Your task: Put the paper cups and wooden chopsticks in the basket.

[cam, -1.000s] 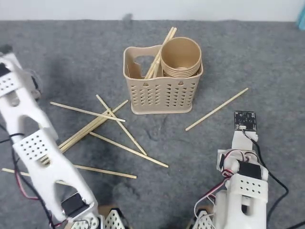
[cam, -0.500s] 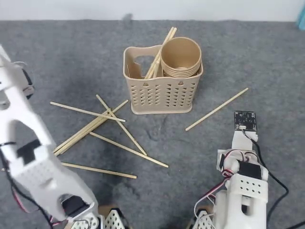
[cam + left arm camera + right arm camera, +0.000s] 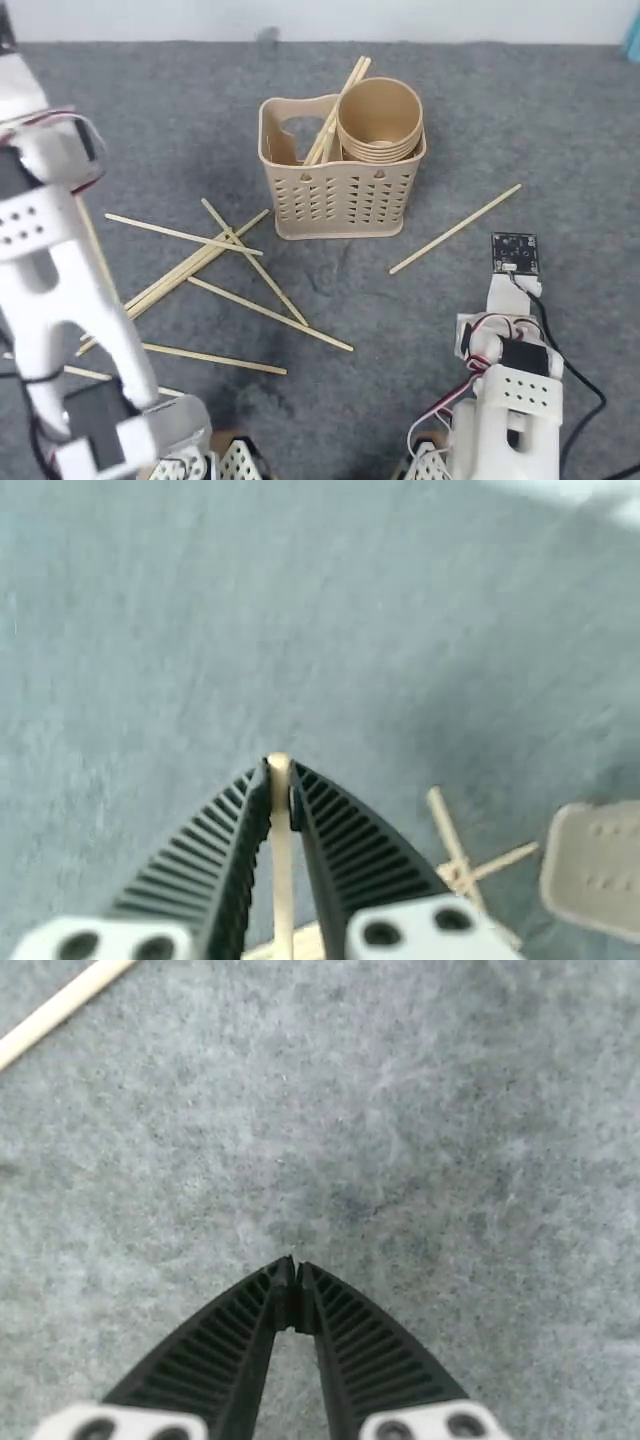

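At the left of the table (image 3: 560,120), the left arm (image 3: 45,270) has risen since a second ago.
Its left gripper (image 3: 280,778) is clamped on a chopstick (image 3: 282,875). The right gripper (image 3: 294,1295) stays pinched together at the near right, and the paper cups (image 3: 380,120) sit in the basket (image 3: 335,205).

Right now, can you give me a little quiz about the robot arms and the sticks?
1. True or false: the left gripper is shut on a chopstick.
2. Where are the paper cups? A scattered loose, B stacked in the basket, C upside down.
3. Fill in: the right gripper is shut and holds ____.

Key: 1 true. 2 B. 3 nothing.
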